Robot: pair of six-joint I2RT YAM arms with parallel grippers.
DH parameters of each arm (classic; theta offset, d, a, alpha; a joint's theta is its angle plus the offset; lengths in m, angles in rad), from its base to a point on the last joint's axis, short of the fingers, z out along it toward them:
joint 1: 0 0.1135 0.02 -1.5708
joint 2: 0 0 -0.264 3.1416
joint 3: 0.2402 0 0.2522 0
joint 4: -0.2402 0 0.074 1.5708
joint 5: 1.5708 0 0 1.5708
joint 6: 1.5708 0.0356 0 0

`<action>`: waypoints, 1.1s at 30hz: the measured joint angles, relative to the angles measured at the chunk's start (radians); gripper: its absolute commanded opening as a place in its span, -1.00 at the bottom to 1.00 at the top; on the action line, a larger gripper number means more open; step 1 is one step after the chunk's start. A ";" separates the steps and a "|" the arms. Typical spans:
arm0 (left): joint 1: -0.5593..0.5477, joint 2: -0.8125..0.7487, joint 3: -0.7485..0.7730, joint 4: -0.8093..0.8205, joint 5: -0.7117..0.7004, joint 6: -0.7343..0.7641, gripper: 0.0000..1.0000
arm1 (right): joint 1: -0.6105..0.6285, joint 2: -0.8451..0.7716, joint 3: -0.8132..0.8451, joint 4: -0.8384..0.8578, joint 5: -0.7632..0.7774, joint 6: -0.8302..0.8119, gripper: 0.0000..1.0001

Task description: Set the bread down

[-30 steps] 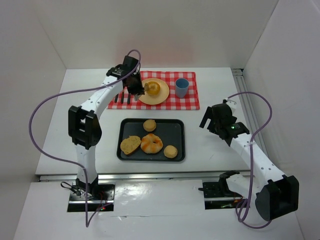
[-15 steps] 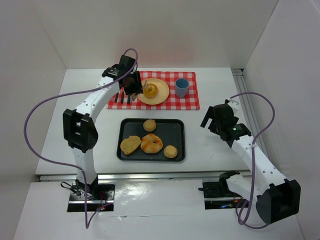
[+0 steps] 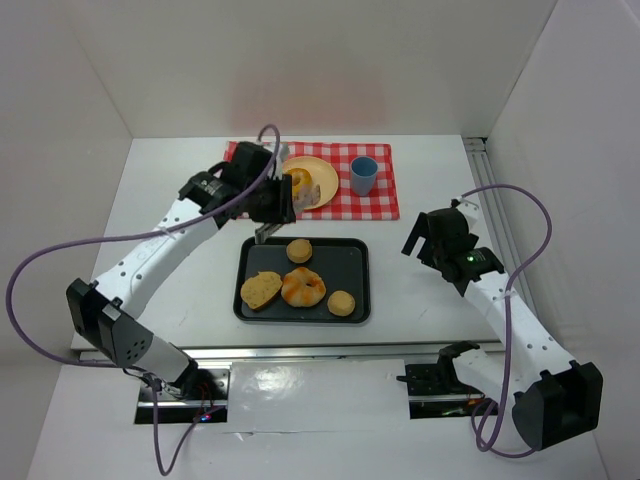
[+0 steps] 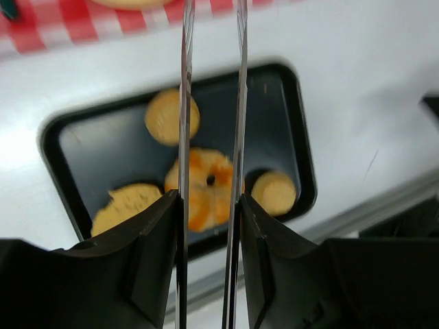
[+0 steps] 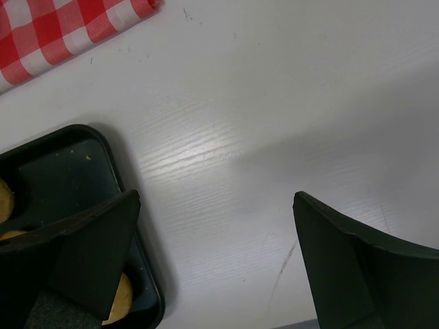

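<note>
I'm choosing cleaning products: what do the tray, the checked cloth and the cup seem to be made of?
The tray looks like dark nonstick metal, possibly plastic: matte black, raised rim. The checked cloth seems to be woven fabric or a printed mat: flat, red-and-white. The cup is likely plastic: opaque, uniform blue.

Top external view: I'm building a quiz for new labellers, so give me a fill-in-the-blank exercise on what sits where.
1. The black tray holds ___ pieces of bread.
2. The blue cup stands on the checkered cloth, to the ___ of the yellow plate in this view.
3. The right gripper has its jaws ___, with nothing between them.

Missing words: four; right; open.
</note>
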 measured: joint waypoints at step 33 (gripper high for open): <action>-0.183 -0.043 -0.407 -0.031 0.403 0.111 -0.40 | 0.000 -0.006 0.000 0.000 -0.016 0.004 1.00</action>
